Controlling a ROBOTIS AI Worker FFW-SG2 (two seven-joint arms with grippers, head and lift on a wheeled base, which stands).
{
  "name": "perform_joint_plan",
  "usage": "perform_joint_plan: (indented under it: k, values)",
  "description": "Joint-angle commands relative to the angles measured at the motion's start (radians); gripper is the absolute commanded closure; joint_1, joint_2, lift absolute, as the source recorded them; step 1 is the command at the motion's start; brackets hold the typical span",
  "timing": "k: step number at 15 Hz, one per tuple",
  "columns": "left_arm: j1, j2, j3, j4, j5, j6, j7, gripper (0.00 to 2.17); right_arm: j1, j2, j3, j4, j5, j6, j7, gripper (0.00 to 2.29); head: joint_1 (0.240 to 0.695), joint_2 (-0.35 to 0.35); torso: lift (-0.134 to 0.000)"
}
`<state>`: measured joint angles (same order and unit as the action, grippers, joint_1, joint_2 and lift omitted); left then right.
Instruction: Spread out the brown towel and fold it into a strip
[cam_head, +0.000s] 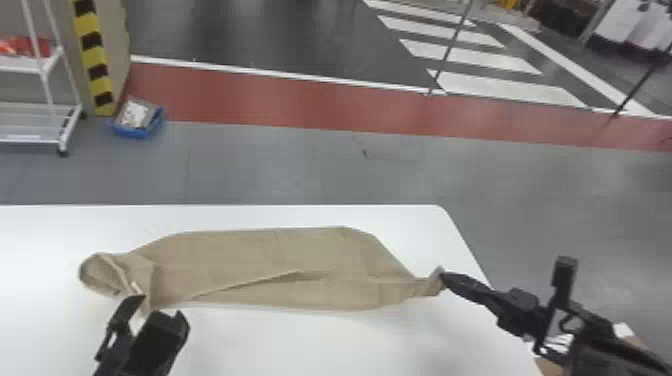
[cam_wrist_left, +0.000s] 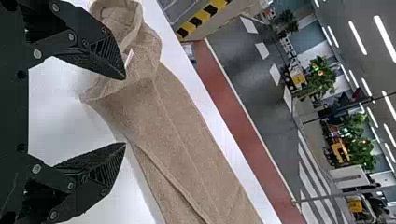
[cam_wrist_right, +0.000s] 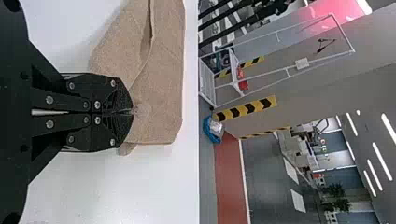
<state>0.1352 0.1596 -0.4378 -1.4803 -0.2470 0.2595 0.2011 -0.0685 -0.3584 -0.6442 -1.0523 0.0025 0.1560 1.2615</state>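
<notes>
brown towel (cam_head: 280, 255) on white table (cam_head: 260, 345), bunched end just beyond left gripper (cam_head: 161, 306), other end in right gripper (cam_head: 442, 276) | left jaws wide apart, contact can't tell | right jaws together, clamped on towel end | count: 1 towel, 2 grippers, 1 table

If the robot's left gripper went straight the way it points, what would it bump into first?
Most likely the brown towel, near its bunched left end; the open left gripper points that way from the near side. Its height is hard to judge, so it might pass above.
</notes>
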Motion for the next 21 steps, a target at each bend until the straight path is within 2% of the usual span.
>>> perform_joint_plan:
  k: [1,8,9,13,14,15,18,21]
  values:
    - [0.004,0.008,0.013,-0.003,0.0,-0.002,0.009,0.46,0.003,-0.002,0.0,0.0,-0.006,0.0,0.001,1.93,0.695,-0.35,0.0]
    - [0.032,0.014,0.071,-0.031,0.008,0.01,-0.003,0.46,-0.001,-0.001,0.017,0.0,-0.006,0.003,-0.004,1.93,0.695,-0.35,0.0]
    - [0.03,0.014,0.07,-0.028,0.008,0.01,-0.006,0.53,-0.004,-0.001,0.017,0.0,-0.002,0.003,-0.004,1.93,0.695,-0.35,0.0]
    - [0.026,0.006,0.06,-0.032,0.015,0.025,-0.015,1.68,-0.004,-0.002,0.014,0.0,-0.004,-0.003,-0.004,1.93,0.695,-0.35,0.0]
    - [0.026,0.005,0.062,-0.032,0.015,0.037,-0.017,1.82,-0.004,-0.002,0.009,0.005,-0.004,-0.009,-0.004,1.93,0.695,-0.35,0.0]
    - [0.026,0.006,0.065,-0.037,0.017,0.04,-0.017,1.91,-0.004,-0.004,0.004,0.005,-0.006,-0.009,-0.004,1.93,0.695,-0.35,0.0]
    - [0.06,0.014,0.083,-0.117,0.026,0.087,-0.034,1.92,-0.005,-0.005,-0.005,-0.002,-0.009,-0.009,-0.005,1.93,0.695,-0.35,0.0]
    - [0.138,0.024,0.148,-0.316,0.026,0.237,-0.104,1.92,-0.008,-0.007,-0.052,-0.071,-0.009,0.076,0.002,1.93,0.695,-0.35,0.0]
